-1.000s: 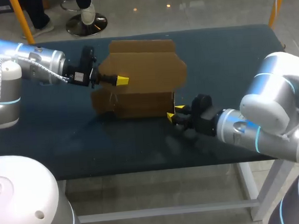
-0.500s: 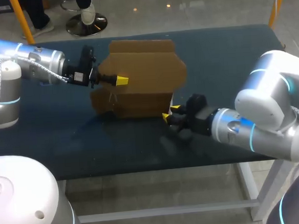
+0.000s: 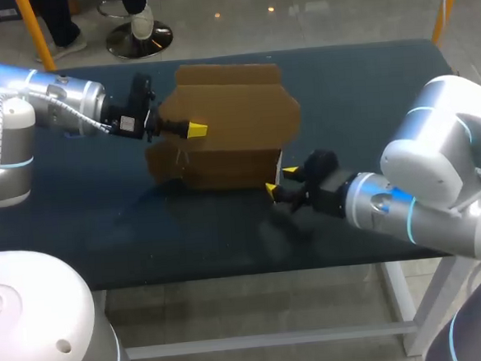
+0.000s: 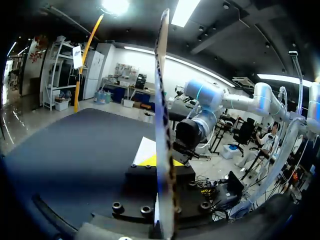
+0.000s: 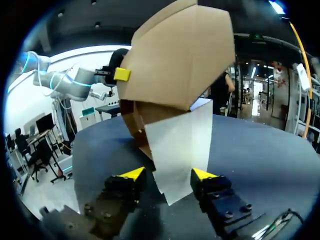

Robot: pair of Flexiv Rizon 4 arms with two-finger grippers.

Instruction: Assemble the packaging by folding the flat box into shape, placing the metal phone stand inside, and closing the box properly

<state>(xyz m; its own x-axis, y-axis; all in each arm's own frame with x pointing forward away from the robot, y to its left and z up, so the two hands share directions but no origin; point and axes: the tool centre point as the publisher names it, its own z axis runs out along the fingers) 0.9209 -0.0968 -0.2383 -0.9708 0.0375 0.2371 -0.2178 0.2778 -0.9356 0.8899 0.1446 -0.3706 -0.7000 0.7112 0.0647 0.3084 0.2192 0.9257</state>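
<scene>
A brown cardboard box (image 3: 229, 132), partly folded, stands mid-table with its flaps up. My left gripper (image 3: 194, 130) is shut on the box's upper left panel. In the left wrist view that panel (image 4: 162, 100) runs edge-on between the fingers of my left gripper (image 4: 162, 162). My right gripper (image 3: 278, 180) is open at the box's lower right corner. In the right wrist view a white-faced flap (image 5: 177, 145) hangs between the spread fingers of my right gripper (image 5: 167, 174), and neither tip grips it. The brown box (image 5: 180, 60) rises behind the flap. No phone stand is in view.
The dark blue table (image 3: 366, 89) carries only the box. Its front edge runs just below my right arm (image 3: 391, 207). My left arm (image 3: 70, 106) comes in over the table's left side.
My right gripper's fingers have spread wider at the box's lower right corner, and it has drawn back slightly to the right. The left gripper and the box have stayed still.
</scene>
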